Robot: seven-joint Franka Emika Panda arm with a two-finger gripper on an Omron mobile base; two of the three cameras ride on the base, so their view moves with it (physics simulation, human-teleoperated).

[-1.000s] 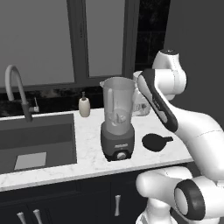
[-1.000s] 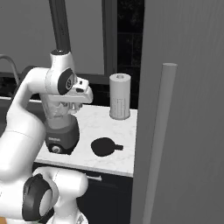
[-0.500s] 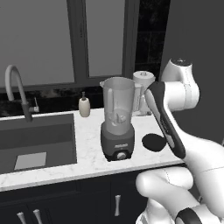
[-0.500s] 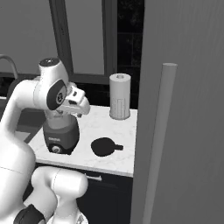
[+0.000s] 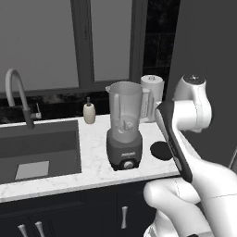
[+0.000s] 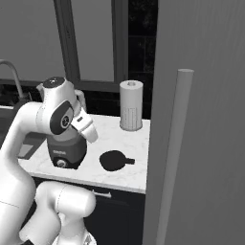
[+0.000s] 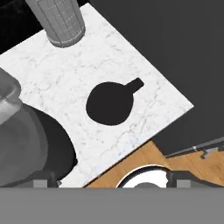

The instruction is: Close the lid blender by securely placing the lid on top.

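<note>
Left base view, blender [image 5: 124,125] jar uncovered, lid [image 5: 160,149] flat on counter [image 5: 92,157]

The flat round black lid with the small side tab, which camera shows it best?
The hand view: it looks down on the flat round black lid, whole outline and tab clear against the white marble counter. The right base view shows the lid smaller and foreshortened; in the left base view the arm partly hides it.

Two cameras sit behind the robot, one on its left and one on its right. Both look forward and down at the white marble counter [image 5: 92,152] [image 6: 122,143]. The hand camera looks down on the same counter [image 7: 87,74] from closer.
</note>
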